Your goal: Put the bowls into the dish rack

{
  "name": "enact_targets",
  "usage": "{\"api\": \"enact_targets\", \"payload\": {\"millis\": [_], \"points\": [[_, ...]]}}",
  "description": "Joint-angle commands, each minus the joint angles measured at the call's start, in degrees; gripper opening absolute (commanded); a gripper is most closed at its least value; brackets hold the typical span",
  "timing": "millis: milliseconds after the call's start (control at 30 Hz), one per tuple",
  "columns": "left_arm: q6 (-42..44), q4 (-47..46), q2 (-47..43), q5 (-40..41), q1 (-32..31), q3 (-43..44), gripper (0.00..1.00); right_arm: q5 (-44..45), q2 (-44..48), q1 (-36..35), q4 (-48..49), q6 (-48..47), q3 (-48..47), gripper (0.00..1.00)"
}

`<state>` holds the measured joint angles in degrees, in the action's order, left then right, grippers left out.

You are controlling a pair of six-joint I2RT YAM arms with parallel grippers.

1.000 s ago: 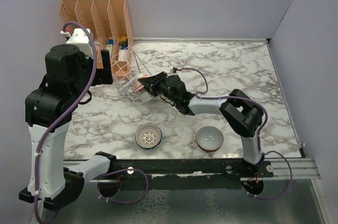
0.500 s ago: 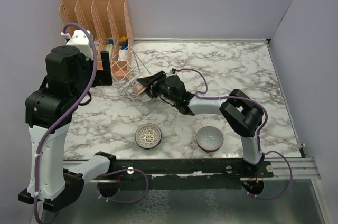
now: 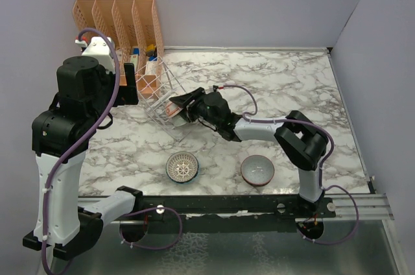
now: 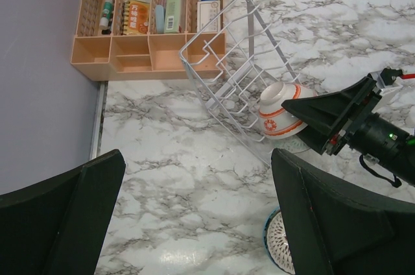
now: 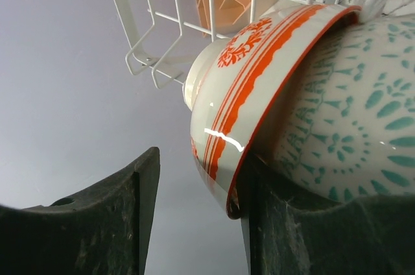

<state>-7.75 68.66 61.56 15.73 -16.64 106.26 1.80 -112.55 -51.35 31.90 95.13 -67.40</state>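
dish rack (image 3: 154, 93) hemmed by orange organizer (image 3: 117, 22) behind, table (image 3: 292, 87) open rightward

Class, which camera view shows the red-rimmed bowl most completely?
Left wrist: the red-rimmed bowl shows nearly whole, tilted against the dish rack. Right wrist crops it close; top external shows only a small sliver.

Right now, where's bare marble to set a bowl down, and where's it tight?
Free: marble between the right arm and the far wall; also the strip between dish rack and lattice bowl. Crowded: far-left corner, orange organizer, rack, right pincer at the orange-banded bowl.
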Motion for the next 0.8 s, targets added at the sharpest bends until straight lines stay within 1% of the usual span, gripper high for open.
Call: {"api": "enact_targets", "payload": {"millis": [0,233,767], "points": [[0.7,-0.9,-0.5,1.1,-0.3,-0.4,0.99,-2.9,3.1,-0.5,-2.6,1.6,1.8,0.5],[0.6,-1.1,-0.2,0.6,-0.4,-0.5,0.99,-3.2,5.5,-0.5,-6.5,1.4,2.3,0.52],[0.6,-1.0,-0.3,0.6,-0.4,-0.7,0.99,-3.9,9.9,-0.5,-13.5,0.6,2.6,0.53]]}}
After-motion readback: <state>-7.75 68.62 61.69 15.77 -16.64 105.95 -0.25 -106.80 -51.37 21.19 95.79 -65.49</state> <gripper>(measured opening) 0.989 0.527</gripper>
